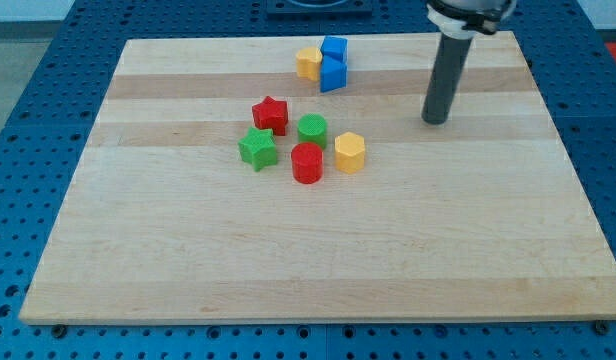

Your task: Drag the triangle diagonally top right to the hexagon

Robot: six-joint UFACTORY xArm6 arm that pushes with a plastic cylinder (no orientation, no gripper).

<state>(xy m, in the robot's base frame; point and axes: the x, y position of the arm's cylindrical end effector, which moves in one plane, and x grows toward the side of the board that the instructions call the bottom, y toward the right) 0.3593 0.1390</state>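
My tip [435, 121] rests on the wooden board [188, 260] at the view's right, well clear of every block. A yellow hexagon [350, 152] lies left of and below the tip. Near the board's top edge, two blue blocks touch. The lower one [332, 74] looks like the triangle. The upper one [334, 48] looks like a cube. A small yellow block [308, 63] touches them on the left. The tip is to the right of and below this group.
Left of the hexagon is a loose cluster: a red star [271, 114], a green star [257, 148], a green round block [312, 129] and a red cylinder [308, 162]. A blue perforated table surrounds the board.
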